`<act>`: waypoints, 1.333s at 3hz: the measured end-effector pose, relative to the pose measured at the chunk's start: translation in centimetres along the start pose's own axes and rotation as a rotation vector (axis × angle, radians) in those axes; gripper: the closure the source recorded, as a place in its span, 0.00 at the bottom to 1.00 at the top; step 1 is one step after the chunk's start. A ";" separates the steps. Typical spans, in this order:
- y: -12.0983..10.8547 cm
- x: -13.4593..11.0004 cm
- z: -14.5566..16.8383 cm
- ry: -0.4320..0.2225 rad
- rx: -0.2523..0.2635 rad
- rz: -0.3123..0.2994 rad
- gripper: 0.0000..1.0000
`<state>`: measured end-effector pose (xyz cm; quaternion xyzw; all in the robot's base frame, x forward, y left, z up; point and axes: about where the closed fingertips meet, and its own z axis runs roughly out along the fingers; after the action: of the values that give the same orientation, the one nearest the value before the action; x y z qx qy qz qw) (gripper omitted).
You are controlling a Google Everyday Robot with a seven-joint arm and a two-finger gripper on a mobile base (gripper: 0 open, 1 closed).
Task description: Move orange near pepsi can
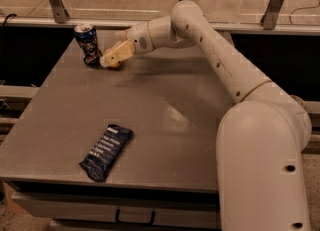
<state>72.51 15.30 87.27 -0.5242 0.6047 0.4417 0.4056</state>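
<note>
The pepsi can (88, 43), dark blue with a silver top, stands upright at the table's far left corner. My gripper (113, 58) is just to the right of the can, low over the table, and is open over the orange (114, 66). Only a small sliver of the orange shows under the tan fingers (119, 52). The orange is close to the can's base, a small gap apart.
A flat dark blue snack wrapper (106, 151) with white text lies near the front left of the grey table (165, 125). My arm reaches from the right across the table's far side. A rail with posts runs behind the table.
</note>
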 end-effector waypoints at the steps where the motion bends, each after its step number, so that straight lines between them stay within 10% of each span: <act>1: -0.1 0.2 -0.8 -0.002 0.021 0.003 0.00; 2: -1.6 0.0 -8.0 0.054 0.178 -0.035 0.00; 4: 0.3 -6.0 -34.2 0.258 0.755 -0.195 0.00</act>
<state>72.03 -15.80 102.64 -0.4445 0.7177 0.0788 0.5302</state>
